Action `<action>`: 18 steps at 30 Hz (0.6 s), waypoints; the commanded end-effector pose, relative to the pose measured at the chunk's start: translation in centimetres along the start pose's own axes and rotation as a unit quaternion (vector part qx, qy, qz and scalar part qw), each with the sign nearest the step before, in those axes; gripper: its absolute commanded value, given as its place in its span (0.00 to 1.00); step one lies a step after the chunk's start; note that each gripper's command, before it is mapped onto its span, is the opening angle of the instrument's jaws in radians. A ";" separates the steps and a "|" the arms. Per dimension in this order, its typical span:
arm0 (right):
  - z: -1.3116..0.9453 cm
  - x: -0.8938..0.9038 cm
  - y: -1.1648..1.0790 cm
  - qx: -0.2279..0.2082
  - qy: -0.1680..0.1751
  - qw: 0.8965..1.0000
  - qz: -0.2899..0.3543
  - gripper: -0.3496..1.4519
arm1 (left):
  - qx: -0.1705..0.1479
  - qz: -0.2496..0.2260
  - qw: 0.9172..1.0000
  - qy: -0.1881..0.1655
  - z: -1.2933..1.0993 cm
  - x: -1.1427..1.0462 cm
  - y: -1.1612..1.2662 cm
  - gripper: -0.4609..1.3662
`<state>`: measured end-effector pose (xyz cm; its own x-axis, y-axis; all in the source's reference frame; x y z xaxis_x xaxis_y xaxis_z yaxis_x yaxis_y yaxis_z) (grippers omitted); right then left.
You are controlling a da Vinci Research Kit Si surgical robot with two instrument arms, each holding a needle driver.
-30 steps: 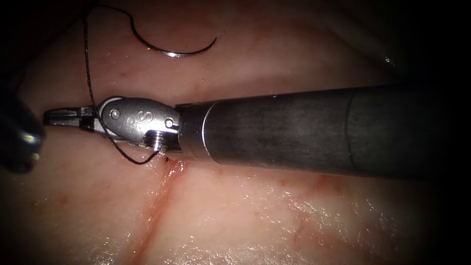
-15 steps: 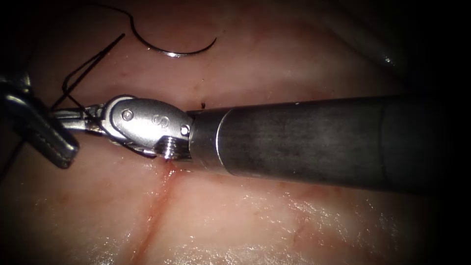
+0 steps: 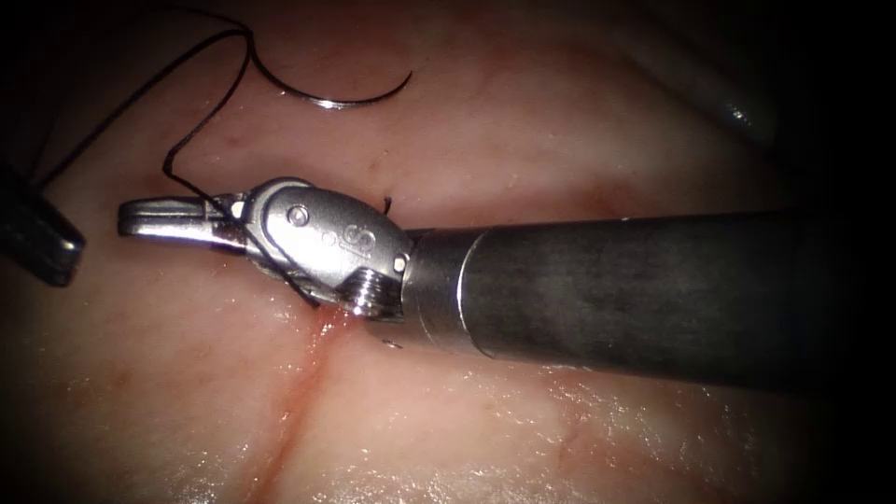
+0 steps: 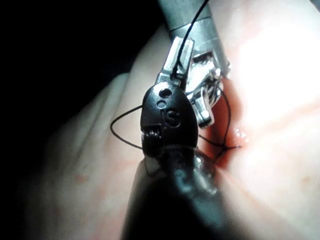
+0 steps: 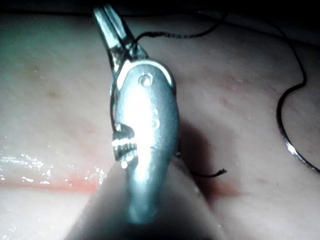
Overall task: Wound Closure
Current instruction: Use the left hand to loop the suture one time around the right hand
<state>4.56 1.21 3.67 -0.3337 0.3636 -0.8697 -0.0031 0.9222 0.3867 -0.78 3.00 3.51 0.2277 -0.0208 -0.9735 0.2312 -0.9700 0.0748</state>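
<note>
While left claw (image 3: 37, 245) half-hidden, right claw (image 3: 173, 217) has thread (image 3: 201, 117) looped around it

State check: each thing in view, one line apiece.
Needle: lying free on the tissue above the tools, not in the tissue, held by neither tool.
Thread: runs from the needle's tail to the right tool's jaws.
Right tool: shut and empty, the thread looped around it.
Left tool: at the left edge, jaws unclear.
Cut: open, with red fluid.

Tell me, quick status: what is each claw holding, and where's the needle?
Right claw shut on nothing, thread looped around it. Left claw at left edge, grip unclear. Needle free on tissue, far end of cut.
</note>
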 end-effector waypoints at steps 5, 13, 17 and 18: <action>-0.10 0.07 -0.02 -0.005 0.011 1.000 0.019 0.00 | 0.017 -0.022 0.999 -0.025 0.03 -0.47 0.18 0.06; -0.23 0.21 0.05 -0.044 0.029 0.998 0.043 0.00 | 0.007 -0.048 0.998 -0.032 0.18 -1.05 0.53 0.06; -0.30 0.32 0.07 -0.076 0.025 0.996 0.040 0.00 | 0.005 -0.061 0.998 -0.033 0.27 -1.17 0.62 0.06; -0.31 0.34 0.06 -0.084 0.023 0.995 0.039 0.00 | 0.005 -0.066 0.997 -0.033 0.29 -1.19 0.64 0.06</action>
<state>4.13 1.35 3.47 -0.3824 0.4241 -0.8209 -0.1367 0.8527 0.5042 -1.20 2.32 4.68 0.1331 0.0889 -0.9871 0.2355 -0.9703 -0.0557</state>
